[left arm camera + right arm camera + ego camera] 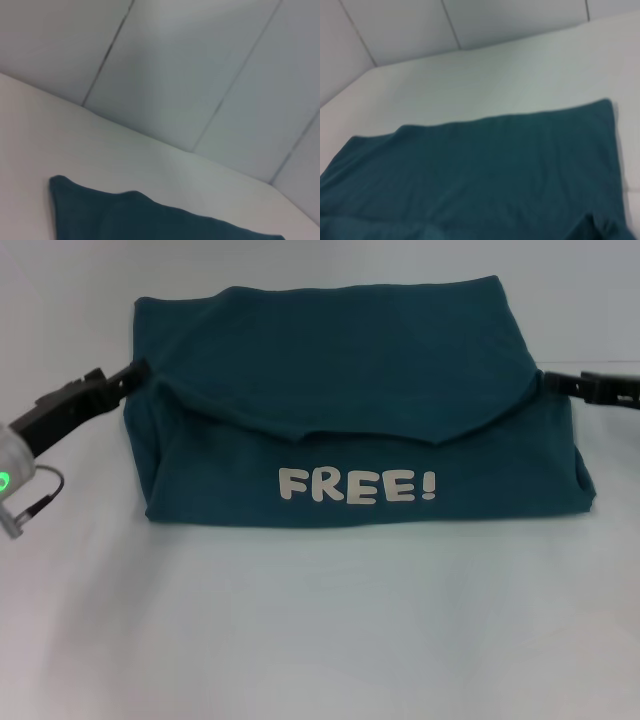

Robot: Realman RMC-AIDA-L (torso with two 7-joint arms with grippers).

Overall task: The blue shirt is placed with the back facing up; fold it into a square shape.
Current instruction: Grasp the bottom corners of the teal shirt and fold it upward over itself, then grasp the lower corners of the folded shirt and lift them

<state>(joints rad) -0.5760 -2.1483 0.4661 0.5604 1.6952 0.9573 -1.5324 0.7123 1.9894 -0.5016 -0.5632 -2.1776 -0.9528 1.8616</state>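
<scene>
The blue shirt (350, 360) lies folded into a wide rectangle in the middle of the white table (320, 640). Its top layer is turned down toward me, and the curved edge of that layer ends just above a white "FREE!" print (356, 485) on the layer below. My left gripper (135, 372) reaches the shirt's left edge at the fold. On the opposite side my right gripper (545, 380) meets the right edge at the same height. A corner of the shirt (125, 215) shows in the left wrist view, and a broad flat stretch of the shirt (485, 165) fills the lower half of the right wrist view.
Bare white tabletop spreads in front of the shirt and on both sides. A light tiled wall (200, 75) rises behind the table. My left arm carries a green light (5, 480) and a thin cable near the table's left edge.
</scene>
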